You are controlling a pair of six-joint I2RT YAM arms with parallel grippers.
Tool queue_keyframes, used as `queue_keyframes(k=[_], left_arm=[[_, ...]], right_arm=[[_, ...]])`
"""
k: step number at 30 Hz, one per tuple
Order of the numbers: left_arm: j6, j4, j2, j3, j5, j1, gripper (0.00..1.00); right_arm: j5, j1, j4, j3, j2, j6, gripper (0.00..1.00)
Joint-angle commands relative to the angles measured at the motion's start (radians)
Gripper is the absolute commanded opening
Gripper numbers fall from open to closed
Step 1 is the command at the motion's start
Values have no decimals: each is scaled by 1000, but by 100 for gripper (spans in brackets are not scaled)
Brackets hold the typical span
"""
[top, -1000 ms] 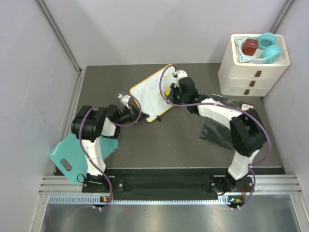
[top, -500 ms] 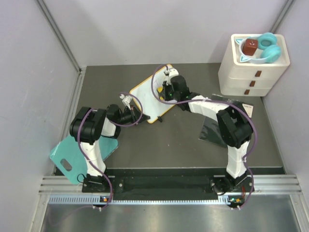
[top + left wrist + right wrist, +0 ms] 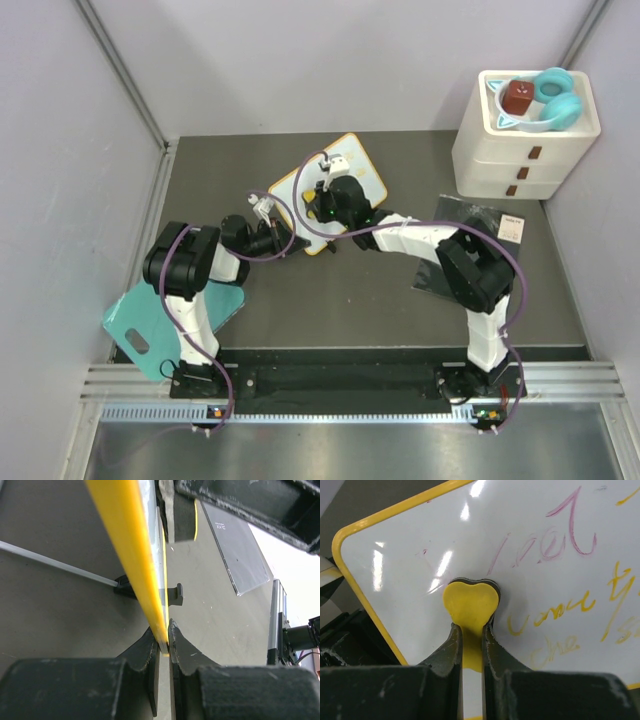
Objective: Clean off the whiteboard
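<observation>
The whiteboard, white with a yellow frame, lies tilted at the table's back middle. In the right wrist view the whiteboard bears pink and yellow handwriting on its right part. My right gripper is over the board and is shut on a yellow heart-shaped eraser pressed on the board face. My left gripper is shut on the board's near-left edge. In the left wrist view the yellow frame runs edge-on into the closed jaws, with a black foot behind.
A teal cutting board lies at the near left under the left arm. A dark sheet with a white label lies at the right. A white drawer unit with teal headphones and a brown cube stands at the back right.
My right gripper has slid leftward across the whiteboard with the eraser. The left gripper has kept its hold on the board's edge.
</observation>
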Motion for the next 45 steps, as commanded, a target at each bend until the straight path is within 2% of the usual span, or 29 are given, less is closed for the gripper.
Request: queue_keyframes(k=[1,7,10,17,25,33,39,45], left_arm=[[105,-79,-16,-15,116,-38,0],[106,-81,-12,-13,122,-38,0],[106,-81,-9,-12,125,-38,0],[106,-79,-8,-10,133,-40,0],[109,-83,-3,-9,139,-43,0],[114,-81,-3,-10,139,-49,0],[115,-86,-6,-12,140,-48,0],[119,-86,-11,-12,143,-48,0]], right_arm=[[120,-58,-53,29,39,73,0],[28,-196,-70,18,75,192,0],[-15,-228,-49,7,88,199,0],[-108,-192,-52,29,101,156,0],[-191,-95,5,-43,88,209,0],[-200,14,55,-71,134,280,0],[-103,2,85,-166,92,349,0],[-32,-76,48,-255,16,418,0]])
